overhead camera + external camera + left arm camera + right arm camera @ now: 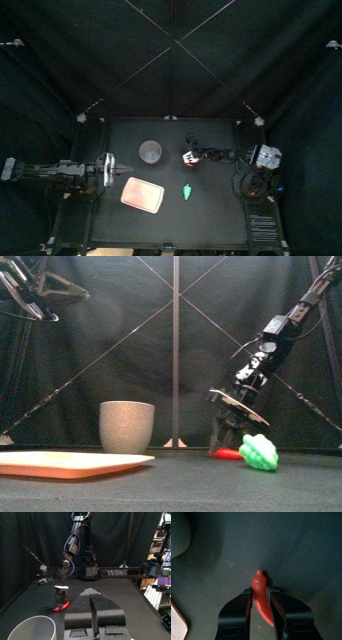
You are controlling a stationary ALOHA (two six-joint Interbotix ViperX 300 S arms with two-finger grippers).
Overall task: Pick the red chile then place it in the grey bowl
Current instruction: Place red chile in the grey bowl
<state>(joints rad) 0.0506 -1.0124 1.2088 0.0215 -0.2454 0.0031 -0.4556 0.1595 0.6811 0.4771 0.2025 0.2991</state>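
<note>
The red chile [261, 598] lies between the jaws of my right gripper [262, 594], which is shut on it. In the front view the red chile [227, 454] is low at the table surface under the right gripper [227, 442]. From above, the right gripper [191, 156] is just right of the grey bowl [152, 151], a tall speckled cup standing upright [127, 426]. The left wrist view shows the chile [62, 605] and the cup's rim [32, 628]. My left gripper [94, 612] is shut and holds nothing, resting at the table's left [107, 170].
A flat pink tray [143, 194] lies front of the cup, near the left arm. A green toy [189, 190] sits just right of the tray, in front of the right gripper; it is close beside the chile in the front view [259, 452].
</note>
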